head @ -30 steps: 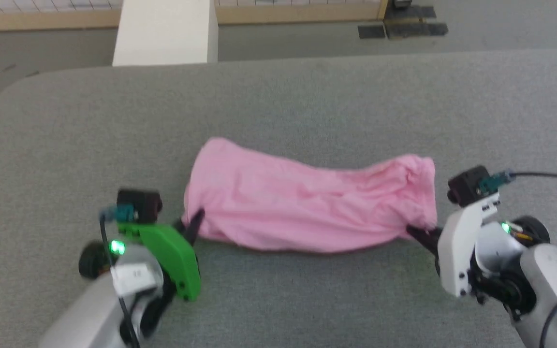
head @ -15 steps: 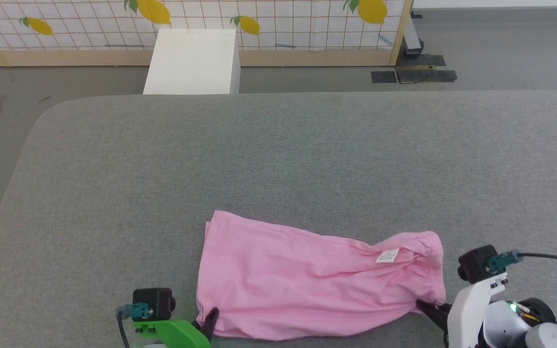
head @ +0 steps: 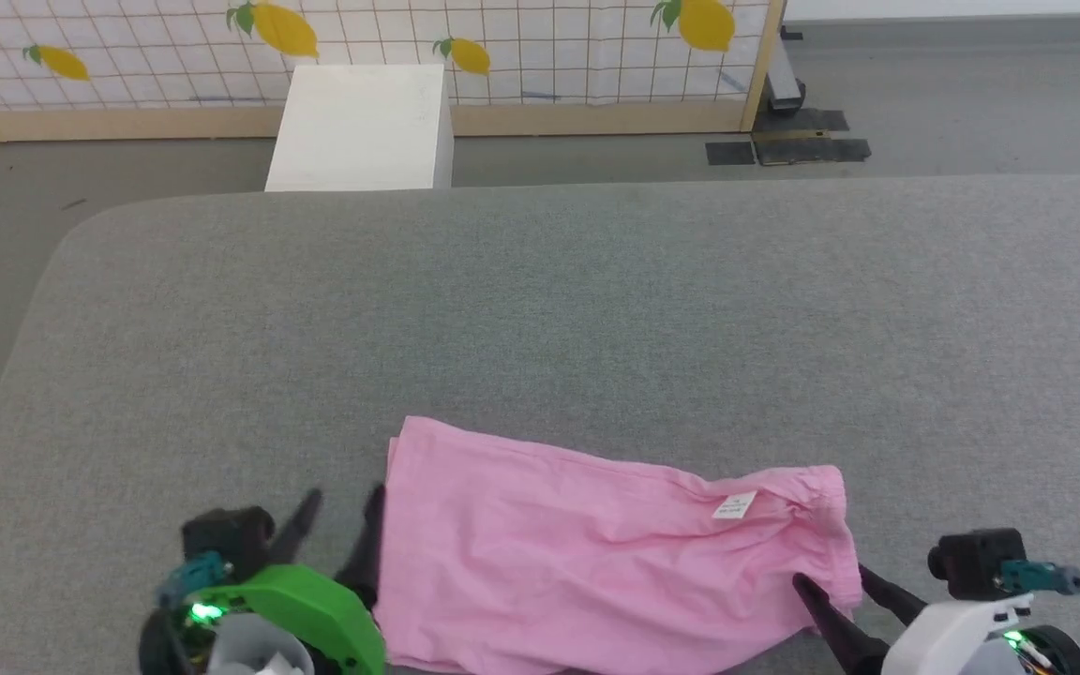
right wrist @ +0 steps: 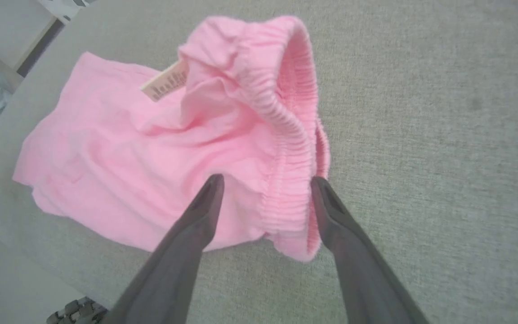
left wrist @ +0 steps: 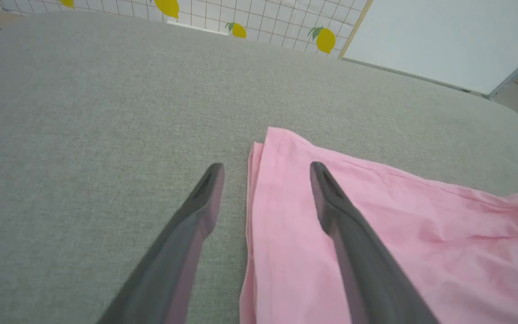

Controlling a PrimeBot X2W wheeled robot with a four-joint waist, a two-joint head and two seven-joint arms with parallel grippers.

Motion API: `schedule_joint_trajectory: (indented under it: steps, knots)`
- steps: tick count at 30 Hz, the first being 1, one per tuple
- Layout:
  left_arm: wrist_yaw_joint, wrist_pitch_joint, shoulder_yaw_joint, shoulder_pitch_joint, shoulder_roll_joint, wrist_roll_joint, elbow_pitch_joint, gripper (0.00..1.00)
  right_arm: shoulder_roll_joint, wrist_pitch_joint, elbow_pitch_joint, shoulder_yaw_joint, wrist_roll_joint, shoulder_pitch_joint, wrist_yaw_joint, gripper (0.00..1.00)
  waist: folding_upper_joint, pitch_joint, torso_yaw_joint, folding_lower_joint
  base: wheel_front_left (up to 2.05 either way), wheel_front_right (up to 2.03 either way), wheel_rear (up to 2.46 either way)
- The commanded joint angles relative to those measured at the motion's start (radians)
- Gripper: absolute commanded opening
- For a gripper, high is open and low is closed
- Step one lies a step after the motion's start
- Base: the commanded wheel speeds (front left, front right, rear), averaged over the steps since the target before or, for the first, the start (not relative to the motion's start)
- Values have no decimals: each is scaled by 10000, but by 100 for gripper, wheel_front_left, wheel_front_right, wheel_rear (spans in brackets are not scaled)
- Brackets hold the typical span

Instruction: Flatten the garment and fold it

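The pink garment [head: 596,553] lies spread across the near part of the grey table [head: 540,309], its gathered waistband [right wrist: 286,135] and small white label [head: 735,506] at the right end. My left gripper [head: 345,499] stands open at the garment's left edge; in the left wrist view one finger hovers over the pink garment [left wrist: 376,225] and the other over bare table, left gripper [left wrist: 265,168] holding nothing. My right gripper [head: 831,574] is open too, its fingers straddling the waistband's near corner, right gripper [right wrist: 265,180] gripping nothing.
A white box [head: 362,127] stands on the floor beyond the table's far edge, in front of a gridded panel with lemon prints [head: 540,47]. The table's rounded left corner [head: 62,253] is far off. Grey table surface extends beyond the garment.
Both grippers, shut on the garment's near corners before, have opened and let go. The garment now lies flatter on the table. The camera tilted up over the second.
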State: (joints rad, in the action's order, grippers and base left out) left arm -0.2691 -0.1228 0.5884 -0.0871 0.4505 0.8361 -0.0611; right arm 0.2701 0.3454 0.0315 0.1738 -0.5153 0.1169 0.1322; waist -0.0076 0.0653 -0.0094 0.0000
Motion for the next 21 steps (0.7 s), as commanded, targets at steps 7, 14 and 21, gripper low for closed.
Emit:
schedule_joint_trajectory:
  steps: [7, 14, 21]
  knots:
    - [-443, -1164, -700, -200, 583, -1053, 394, 100, -332, 114, -1209, -844, 368, 502, -15, 100, 76, -226, -120, 0, 0, 0, 0]
    - [-391, -1366, -1165, -246, 846, -1982, 1005, 100, -63, 1733, -1178, -1207, 329, -101, -15, 100, 76, -41, 247, 0, 0, 0, 0]
    - [-484, -1386, -1575, -123, 648, -2813, 2001, 100, 316, 3346, -212, -1181, 36, -966, -15, 100, 76, 298, 881, 0, 0, 0, 0]
